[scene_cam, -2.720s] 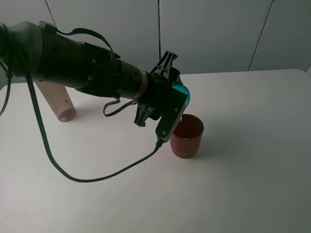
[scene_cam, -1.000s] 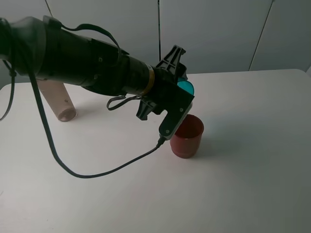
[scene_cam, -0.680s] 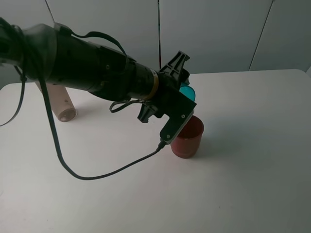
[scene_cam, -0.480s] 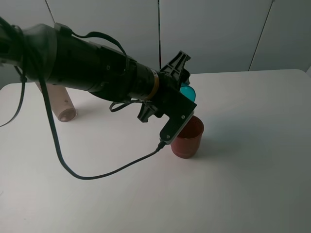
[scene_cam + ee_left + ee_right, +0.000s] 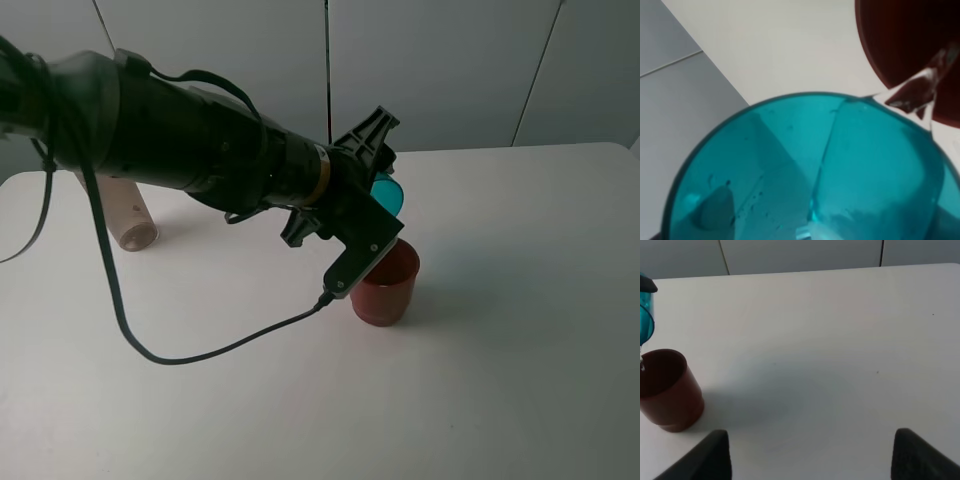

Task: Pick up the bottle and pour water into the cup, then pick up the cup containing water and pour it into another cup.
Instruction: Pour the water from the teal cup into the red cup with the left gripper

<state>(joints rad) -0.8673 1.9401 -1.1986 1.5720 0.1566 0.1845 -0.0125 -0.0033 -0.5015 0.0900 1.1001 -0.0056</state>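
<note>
The left gripper (image 5: 378,175) is holding the teal cup (image 5: 385,190) tipped over on its side above the red cup (image 5: 385,282), its mouth turned down toward about five o'clock in the high view — the pour is under way, and in the left wrist view a thin tongue of water (image 5: 912,90) runs off the teal lip into the red cup (image 5: 910,45). The relation that matters is lip over mouth: the teal rim hangs above the red cup's far edge rather than its centre, so the stream lands close to the wall and a small drift toward twelve o'clock would probably spill it on the table (image 5: 500,350). The fingers themselves are hidden behind the arm and the cup; judging by how the cup hangs tilted in the air, they are clamped on it. The right gripper (image 5: 810,460) sits well away at the table's near side, its two finger tips wide apart and empty — the left arm is the only one near either cup. The bottle (image 5: 122,212) stands off at nine o'clock, its upper part cut off by the arm.
</note>
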